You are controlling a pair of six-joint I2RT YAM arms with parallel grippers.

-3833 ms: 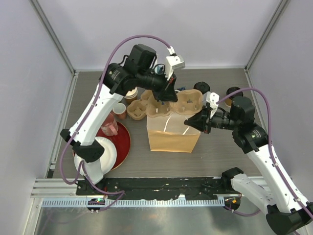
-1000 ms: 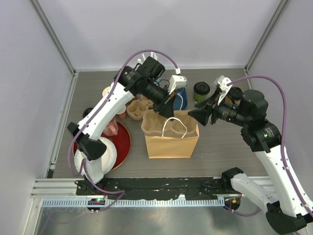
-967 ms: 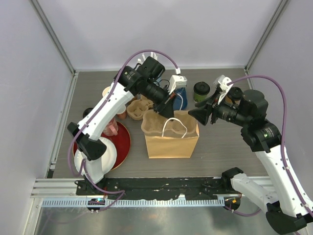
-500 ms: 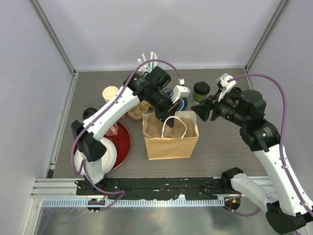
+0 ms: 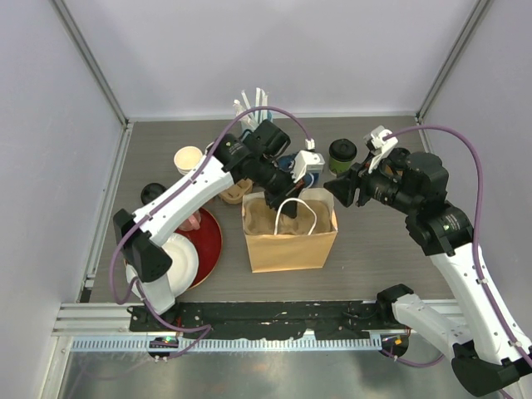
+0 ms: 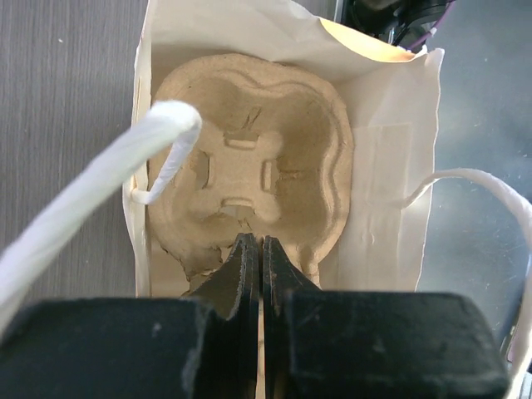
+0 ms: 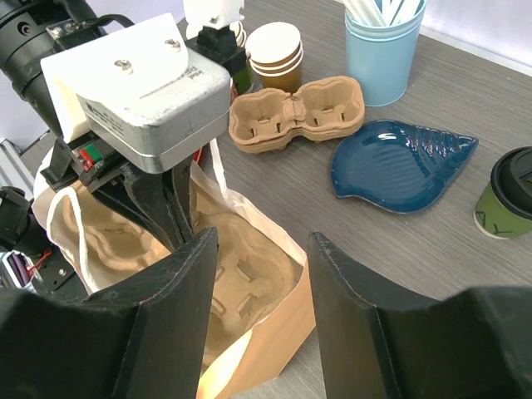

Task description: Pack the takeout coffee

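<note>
Reach favours my right gripper (image 5: pixel 337 189): jaws half open, empty, with the green cup (image 5: pixel 342 154) upright just beyond it. My left gripper (image 6: pixel 259 249) is pinched shut on the carrier (image 6: pixel 249 158) down in the bag (image 5: pixel 291 245).

One paper bag (image 5: pixel 291 245), two pulp cup carriers (image 6: pixel 249 166) (image 7: pixel 297 112), one green lidded coffee cup (image 5: pixel 342 154), stacks of lidless cups (image 5: pixel 189 160), one blue shell dish (image 7: pixel 403 158), one straw tumbler (image 7: pixel 382 50), one red plate (image 5: pixel 212 241), one white plate (image 5: pixel 187 258).
</note>
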